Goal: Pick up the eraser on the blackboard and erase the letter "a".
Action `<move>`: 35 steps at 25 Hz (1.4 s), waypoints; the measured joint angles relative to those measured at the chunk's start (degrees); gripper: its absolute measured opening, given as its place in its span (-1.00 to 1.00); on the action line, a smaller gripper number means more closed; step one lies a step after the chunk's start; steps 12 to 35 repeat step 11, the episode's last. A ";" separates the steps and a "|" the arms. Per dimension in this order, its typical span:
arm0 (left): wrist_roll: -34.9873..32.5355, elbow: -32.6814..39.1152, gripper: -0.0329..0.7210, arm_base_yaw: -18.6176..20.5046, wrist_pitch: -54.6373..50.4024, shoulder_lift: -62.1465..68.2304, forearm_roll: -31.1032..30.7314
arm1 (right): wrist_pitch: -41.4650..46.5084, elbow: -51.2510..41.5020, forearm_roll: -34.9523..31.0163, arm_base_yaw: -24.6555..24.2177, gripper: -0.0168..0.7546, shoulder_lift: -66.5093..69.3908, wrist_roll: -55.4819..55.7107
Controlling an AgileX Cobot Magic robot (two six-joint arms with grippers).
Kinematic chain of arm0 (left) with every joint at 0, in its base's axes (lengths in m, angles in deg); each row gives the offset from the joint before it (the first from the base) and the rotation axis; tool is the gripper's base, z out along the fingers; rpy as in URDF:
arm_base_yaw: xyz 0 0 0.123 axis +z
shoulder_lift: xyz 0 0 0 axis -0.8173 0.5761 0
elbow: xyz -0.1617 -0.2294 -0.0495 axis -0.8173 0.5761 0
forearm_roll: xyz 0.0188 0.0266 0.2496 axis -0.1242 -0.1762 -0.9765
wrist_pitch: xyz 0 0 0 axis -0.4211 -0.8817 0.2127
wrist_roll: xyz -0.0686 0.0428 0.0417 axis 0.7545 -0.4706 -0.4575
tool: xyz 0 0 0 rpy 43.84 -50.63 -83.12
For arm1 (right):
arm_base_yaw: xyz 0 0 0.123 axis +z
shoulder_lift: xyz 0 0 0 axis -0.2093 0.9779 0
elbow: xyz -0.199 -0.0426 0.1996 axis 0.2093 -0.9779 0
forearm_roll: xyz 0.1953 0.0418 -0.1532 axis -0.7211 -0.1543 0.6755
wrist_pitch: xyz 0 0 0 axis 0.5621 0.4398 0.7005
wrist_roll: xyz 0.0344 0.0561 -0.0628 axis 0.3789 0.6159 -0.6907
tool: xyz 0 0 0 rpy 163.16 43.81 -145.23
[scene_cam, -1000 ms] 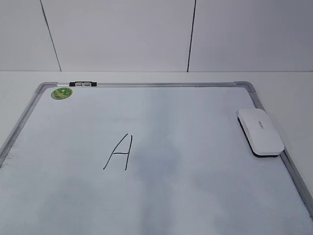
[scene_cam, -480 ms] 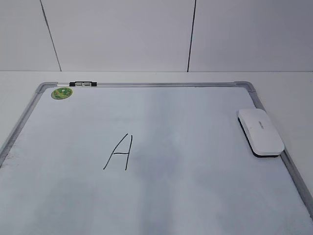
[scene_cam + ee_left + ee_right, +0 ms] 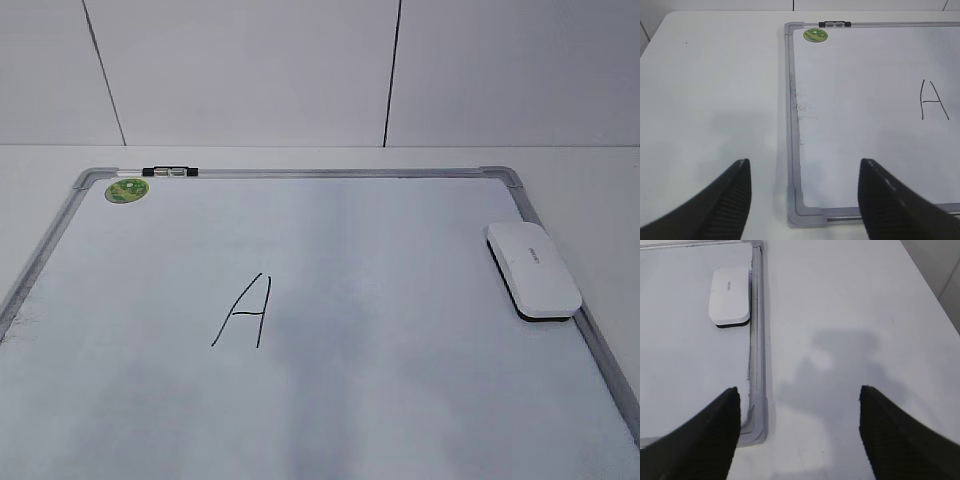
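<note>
Handwritten letter: a capital "A" (image 3: pixel 243 311) in thin black marker, left of centre on the whiteboard (image 3: pixel 400 400).
Eraser (image 3: pixel 533 268): small grey lettering on top, too small to read.
Green sticker (image 3: pixel 127 190): print illegible.

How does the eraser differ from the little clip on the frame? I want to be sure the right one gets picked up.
The eraser is a broad white bar with a dark underside; the clip is a tiny black-and-silver piece. The eraser lies on the whiteboard surface against its right frame; the clip sits on the top frame near the green sticker. The eraser's long side runs along the right frame, the clip's along the top frame. Neither is touched by a gripper.
</note>
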 joint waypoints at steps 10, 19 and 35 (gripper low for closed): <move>0.00 0.00 0.41 0.00 0.00 0.00 0.00 | 0.00 0.00 0.00 0.00 0.58 0.00 0.00; 0.00 0.00 0.41 0.00 0.00 0.00 0.00 | 0.00 0.00 0.00 0.00 0.58 0.00 0.00; 0.00 0.00 0.41 0.00 0.00 0.00 0.00 | 0.00 0.00 0.00 0.00 0.58 0.00 0.00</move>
